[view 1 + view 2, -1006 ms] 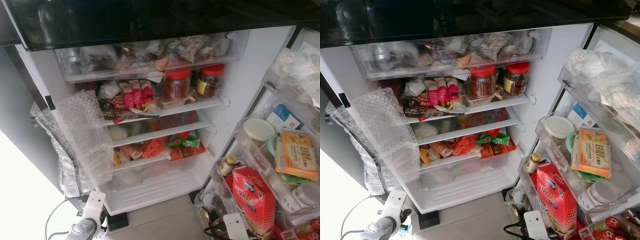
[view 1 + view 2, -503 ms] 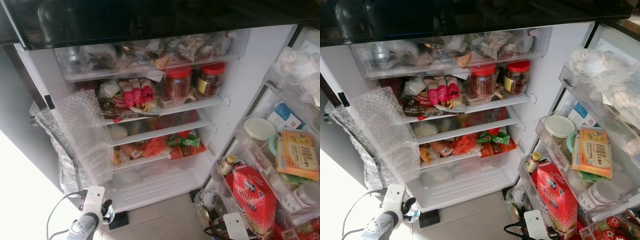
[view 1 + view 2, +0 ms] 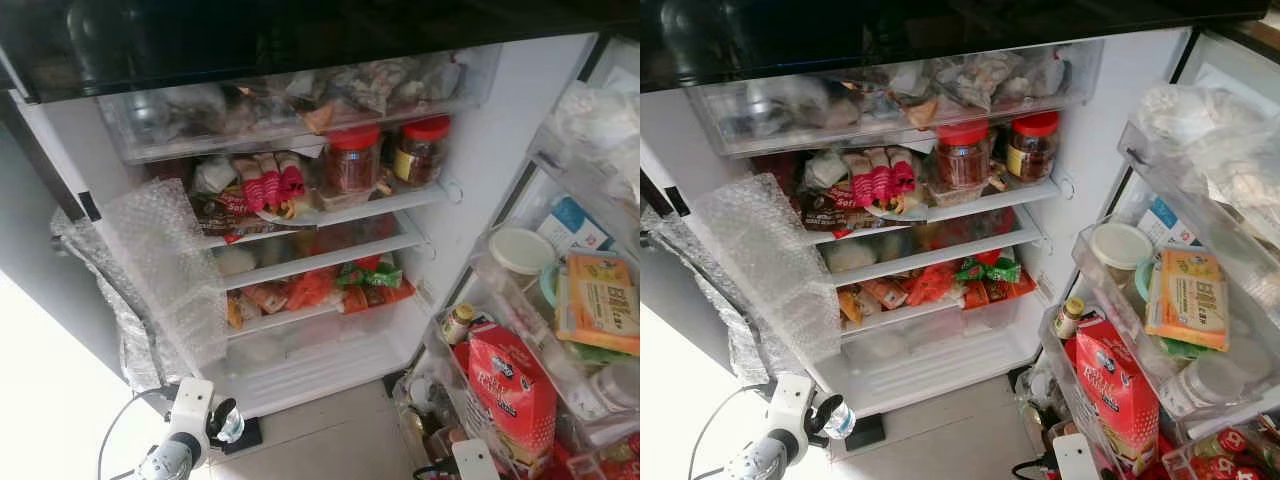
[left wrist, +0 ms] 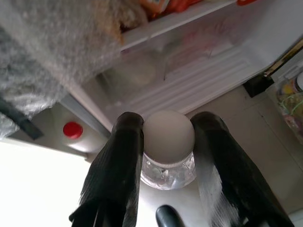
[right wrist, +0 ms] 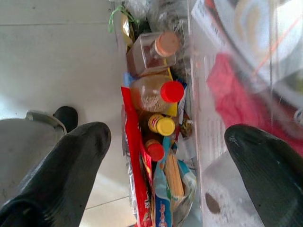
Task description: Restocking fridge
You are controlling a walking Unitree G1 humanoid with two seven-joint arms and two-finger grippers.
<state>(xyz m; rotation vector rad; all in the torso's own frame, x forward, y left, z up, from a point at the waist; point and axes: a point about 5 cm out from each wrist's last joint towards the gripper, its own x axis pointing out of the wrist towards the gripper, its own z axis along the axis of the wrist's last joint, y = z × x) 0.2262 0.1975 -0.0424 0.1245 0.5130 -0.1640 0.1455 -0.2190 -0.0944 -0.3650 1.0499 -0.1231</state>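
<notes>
My left gripper (image 4: pixel 168 142) had its fingers (image 4: pixel 118 165) closed on a clear bottle (image 4: pixel 168 153) with a white cap, low before the open fridge (image 3: pixel 470 170). It had risen since half a second earlier. The right gripper (image 5: pixel 165 161) was spread wide, holding nothing, over jars by the door shelves (image 3: pixel 500 300). Bubble wrap (image 3: pixel 165 260) hung at the fridge's left; pale floor tiles (image 3: pixel 330 440) lay below.

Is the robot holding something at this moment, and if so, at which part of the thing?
Yes. The left gripper holds a small clear bottle, its jaws closed on the white cap at the top. The right gripper is open and holds nothing.
</notes>
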